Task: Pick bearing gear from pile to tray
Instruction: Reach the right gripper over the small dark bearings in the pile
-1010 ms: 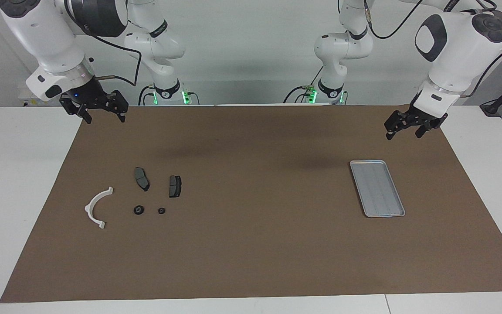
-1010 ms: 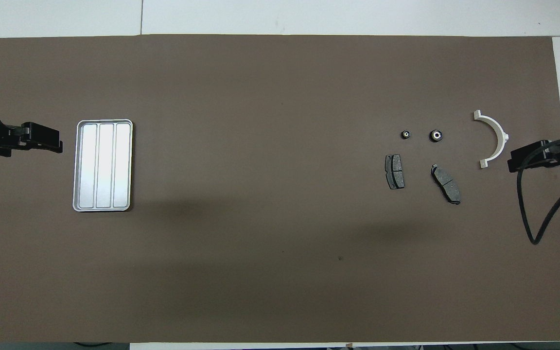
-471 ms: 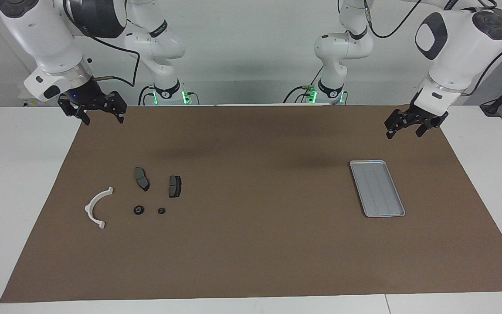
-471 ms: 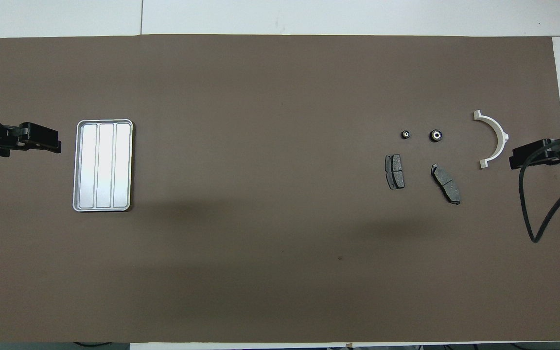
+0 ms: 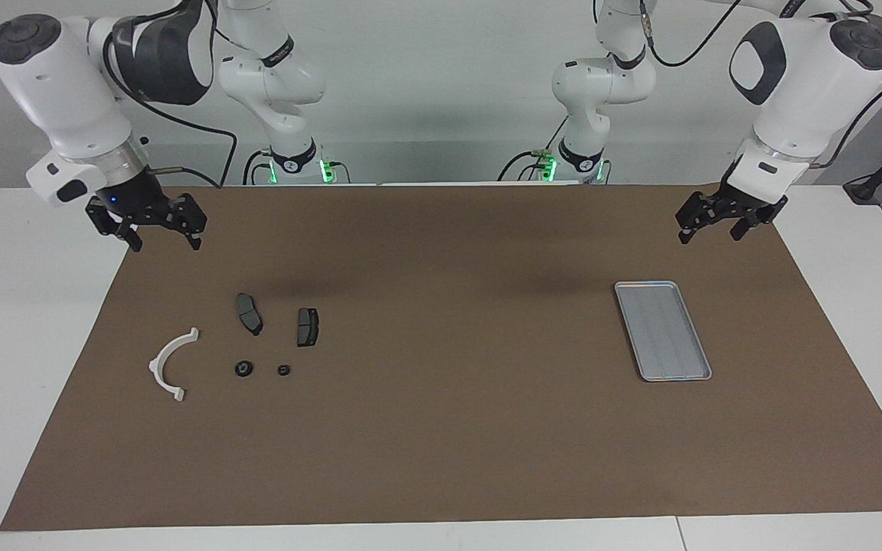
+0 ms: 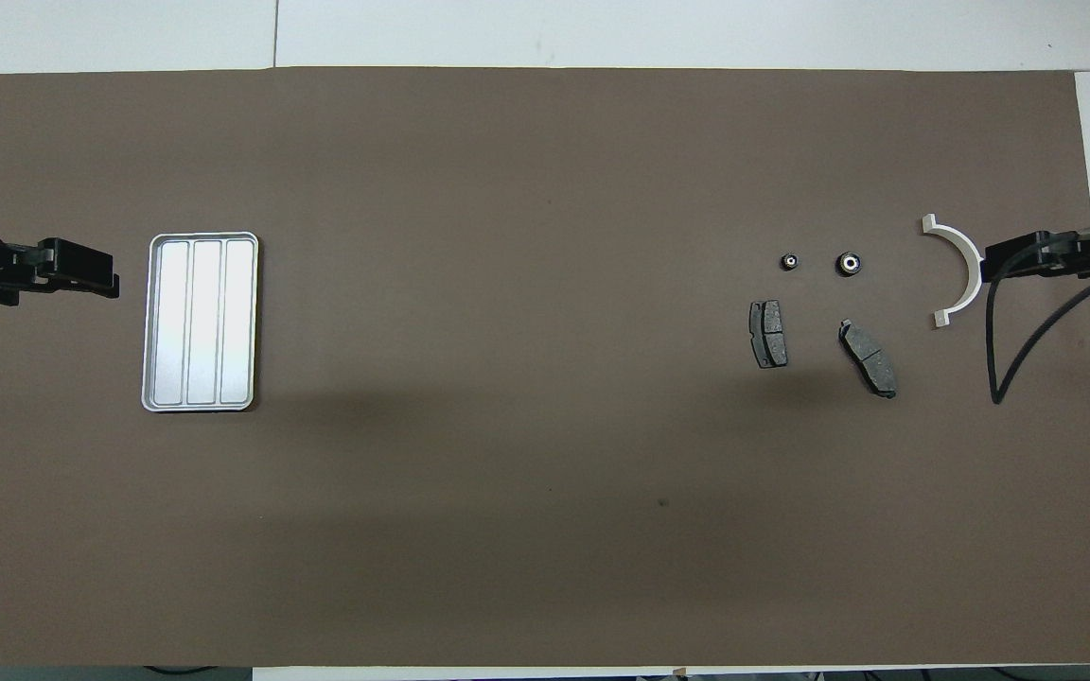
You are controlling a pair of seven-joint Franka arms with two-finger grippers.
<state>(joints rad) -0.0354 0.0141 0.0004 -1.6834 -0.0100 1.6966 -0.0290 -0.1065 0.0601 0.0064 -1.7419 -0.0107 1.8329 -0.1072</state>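
Note:
The pile lies on the brown mat toward the right arm's end: a white curved arc (image 5: 171, 364) (image 6: 959, 272), two dark grey pad-shaped plates (image 5: 249, 314) (image 5: 307, 327) (image 6: 869, 357) (image 6: 767, 333), and two small black rings (image 5: 243, 369) (image 5: 283, 370) (image 6: 849, 264) (image 6: 790, 262). The silver tray (image 5: 663, 330) (image 6: 201, 322) lies toward the left arm's end with nothing in it. My right gripper (image 5: 164, 242) (image 6: 988, 259) is open and holds nothing, up in the air over the mat's edge beside the white arc. My left gripper (image 5: 709, 236) (image 6: 112, 281) is open, holds nothing, and waits in the air beside the tray.
The brown mat (image 5: 441, 428) covers most of the white table (image 5: 20, 321). A black cable (image 6: 1009, 359) hangs from the right arm over the mat's edge. The two arm bases (image 5: 295, 164) (image 5: 579, 161) stand at the robots' edge of the table.
My right gripper has come lower and moved out from the robots' side, now over the mat's edge next to the white arc. The left gripper and the parts have not moved.

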